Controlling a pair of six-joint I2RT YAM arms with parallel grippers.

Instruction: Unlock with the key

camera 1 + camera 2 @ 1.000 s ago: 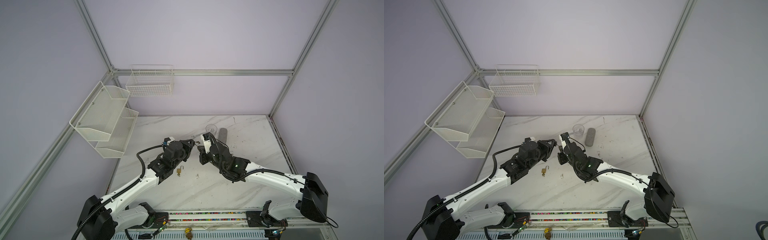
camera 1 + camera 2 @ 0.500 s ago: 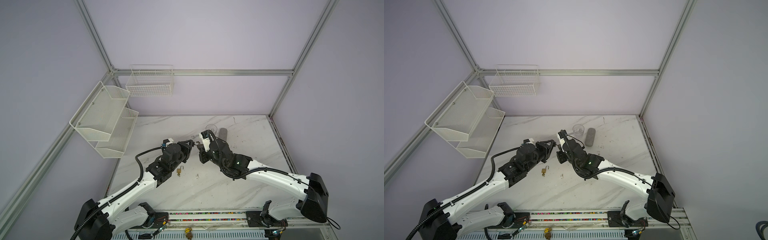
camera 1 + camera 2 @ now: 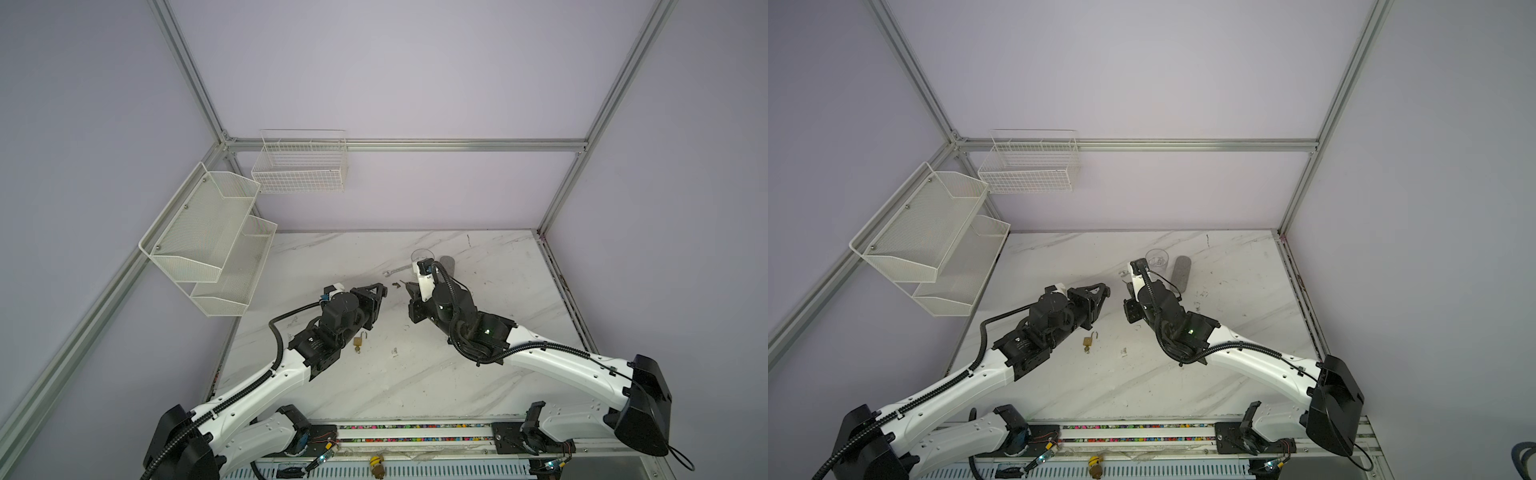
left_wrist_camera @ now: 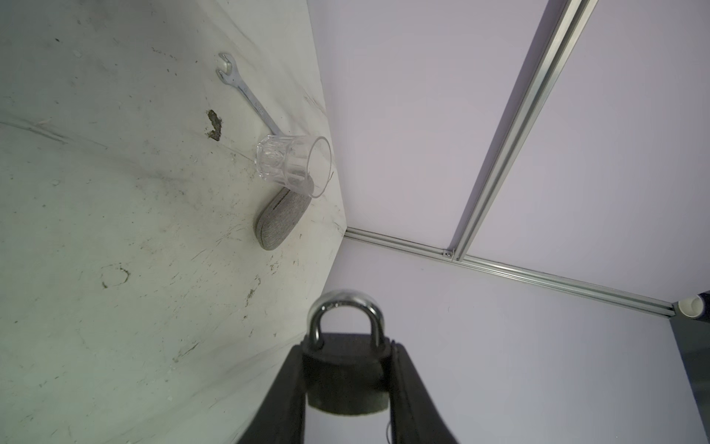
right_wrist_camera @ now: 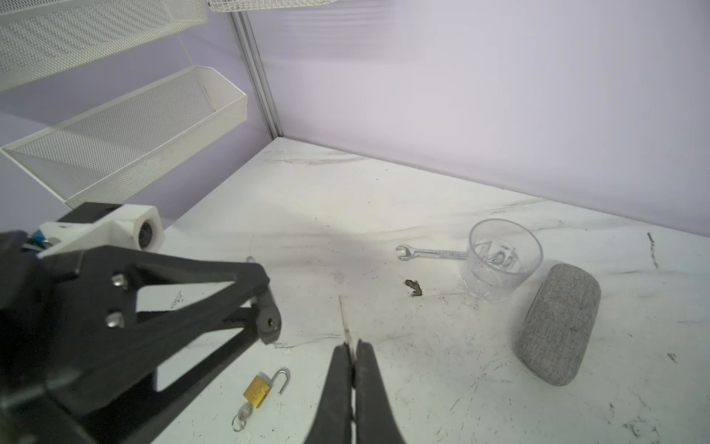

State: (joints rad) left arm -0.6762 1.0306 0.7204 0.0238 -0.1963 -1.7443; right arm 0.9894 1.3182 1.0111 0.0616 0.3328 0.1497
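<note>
Above the bench [image 3: 415,374], our left claw [image 3: 381,293] pinches the padlock [image 4: 347,376], shackle shut. At three o'clock, apart, our right claw [image 5: 351,346], pressed together, nips the key [image 5: 344,323]. We judge inserting and turning remain. A brass lock [image 5: 256,392] lies open at six o'clock.

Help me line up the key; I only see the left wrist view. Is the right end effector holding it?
Observer: Yes. The right end effector is shut on a thin key, with the blade sticking out ahead of it.
Operator: How does it stand relative to my dark padlock?
Observer: The dark padlock turns its underside, which has a small hole, toward the key. There is a gap between them.
Operator: Is anything lying under the arms?
Observer: A brass padlock lies on the table. Its shackle is open and a key ring is at its base.
</note>
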